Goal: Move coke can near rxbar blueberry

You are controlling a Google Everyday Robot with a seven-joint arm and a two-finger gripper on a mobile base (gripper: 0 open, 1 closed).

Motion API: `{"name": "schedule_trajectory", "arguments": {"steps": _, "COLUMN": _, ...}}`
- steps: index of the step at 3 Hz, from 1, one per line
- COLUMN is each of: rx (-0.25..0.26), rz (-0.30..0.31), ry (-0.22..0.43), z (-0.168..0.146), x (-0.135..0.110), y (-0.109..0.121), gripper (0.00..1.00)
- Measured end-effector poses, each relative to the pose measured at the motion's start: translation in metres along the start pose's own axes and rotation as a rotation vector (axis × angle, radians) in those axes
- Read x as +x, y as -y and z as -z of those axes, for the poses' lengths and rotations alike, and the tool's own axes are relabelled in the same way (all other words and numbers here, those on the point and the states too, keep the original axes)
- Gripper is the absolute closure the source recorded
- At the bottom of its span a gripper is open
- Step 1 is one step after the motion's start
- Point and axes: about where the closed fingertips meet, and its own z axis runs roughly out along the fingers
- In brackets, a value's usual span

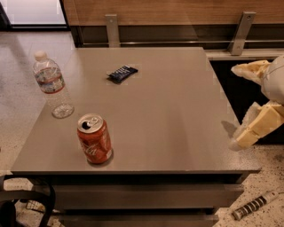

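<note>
No readable txt on coke can (94,139) or rxbar (122,73); gripper (232,106) hangs beside table (177,111) edge.

Grey table (177,124), speckled floor (17,133) — wood-panelled wall (177,11).

Tool (234,106) hangs off the tabletop's (177,111) right edge, fingers spread wide; bare surface runs from it across to the coke can (94,138). Water bottle (51,86) stands near the can, back-left. Wide open lane between can and rxbar blueberry (122,73) at the back.
</note>
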Motion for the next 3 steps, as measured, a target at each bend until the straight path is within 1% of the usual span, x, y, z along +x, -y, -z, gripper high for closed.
{"name": "schedule_trajectory", "arguments": {"steps": 1, "rx": -0.044, "rz": -0.015, "ry": 0.187, "z": -0.021, "x": -0.014, "y": -0.013, "gripper": 0.00}}
{"name": "schedule_trajectory", "arguments": {"steps": 2, "rx": -0.092, "rz": -0.025, "ry": 0.388, "z": -0.034, "x": -0.045, "y": -0.027, "gripper": 0.00}}
{"name": "schedule_trajectory", "arguments": {"steps": 3, "rx": -0.143, "rz": -0.036, "ry": 0.530, "z": -0.047, "x": -0.073, "y": -0.038, "gripper": 0.00}}
